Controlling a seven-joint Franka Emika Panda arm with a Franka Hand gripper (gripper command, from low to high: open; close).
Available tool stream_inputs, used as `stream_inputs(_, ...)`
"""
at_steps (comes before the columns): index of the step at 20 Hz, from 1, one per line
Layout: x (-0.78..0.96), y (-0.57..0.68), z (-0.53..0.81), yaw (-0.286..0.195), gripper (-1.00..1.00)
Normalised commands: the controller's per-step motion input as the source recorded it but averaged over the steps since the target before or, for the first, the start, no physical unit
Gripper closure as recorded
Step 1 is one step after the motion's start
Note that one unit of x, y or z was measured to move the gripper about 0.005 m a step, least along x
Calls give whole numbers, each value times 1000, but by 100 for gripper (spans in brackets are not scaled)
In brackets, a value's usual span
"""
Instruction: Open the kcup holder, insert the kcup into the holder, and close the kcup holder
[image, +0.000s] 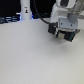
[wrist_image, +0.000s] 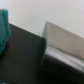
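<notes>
- Your gripper (image: 63, 34) hangs in the upper right of the exterior view, under the white arm (image: 64, 12), low over the pale table (image: 35, 57).
- You cannot read the jaws in either view. The dark parts below the wrist blur together, so whether they are spread, pressed together or pinching something cannot be told.
- A small green tint shows at the exterior view's right edge of that dark cluster. It is too blurred to name.
- A black boxy shape sits on the exterior view's left side of the cluster, right against it. Whether it is part of the tool or a separate thing is not clear.
- In the wrist view a dark, flat surface fills much of the picture. This looks like the kcup holder (wrist_image: 25, 52) seen from close by, though the blur leaves that uncertain. No front panels or slots show, so you cannot tell whether it is open or shut.
- A teal-green patch at the edge of the wrist view, beside the dark surface, is most likely part of your gripper. Only part of it is in frame.
- A grey block (wrist_image: 62, 47) with a pale sheen stands next to the dark surface in the wrist view.
- The white base column of another robot arm stands in the upper left of the exterior view, well apart from the tool.
</notes>
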Motion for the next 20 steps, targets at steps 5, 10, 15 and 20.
stream_inputs(5,-722,650,5,25,-100)
stream_inputs(10,-874,572,-6,19,-100)
stream_inputs(15,-931,566,-81,11,-100)
stream_inputs(20,-950,577,-54,2,-100)
